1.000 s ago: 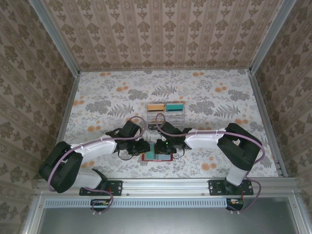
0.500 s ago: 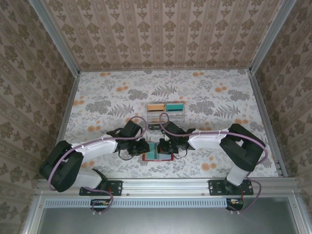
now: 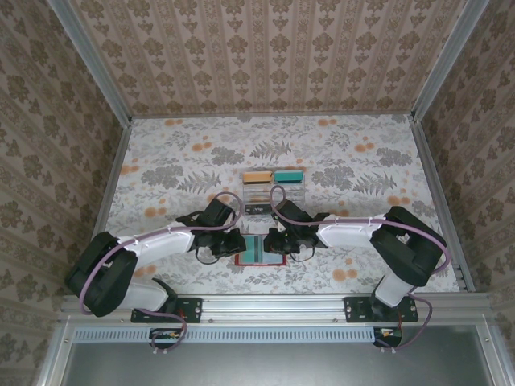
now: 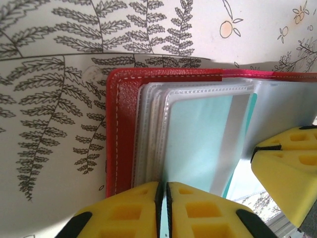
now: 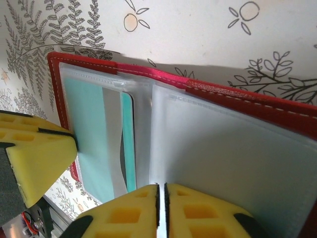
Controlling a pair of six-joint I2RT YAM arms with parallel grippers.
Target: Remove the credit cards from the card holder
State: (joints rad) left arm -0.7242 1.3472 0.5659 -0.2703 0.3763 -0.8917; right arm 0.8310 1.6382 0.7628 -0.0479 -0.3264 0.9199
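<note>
The red card holder [image 3: 262, 263] lies open on the floral table near the front edge, its clear sleeves fanned out. A teal card [image 3: 258, 249] with a grey stripe sits in one sleeve. My left gripper [image 3: 239, 243] is at the holder's left side. In the left wrist view it [image 4: 162, 184] is shut on the edge of the sleeve with the teal card [image 4: 198, 139], beside the red cover [image 4: 119, 129]. My right gripper [image 3: 274, 241] is at the holder's right side. In the right wrist view it [image 5: 161, 186] is shut on a clear sleeve page. The teal card [image 5: 86, 129] lies to its left.
A clear compartment tray [image 3: 273, 191] with orange and teal contents stands just behind the holder and both grippers. The metal front rail [image 3: 273, 304] runs close in front. Patterned walls enclose the table on three sides.
The right arm's elbow has swung to the right and its wrist has shifted slightly over the holder. The left arm has hardly moved.
</note>
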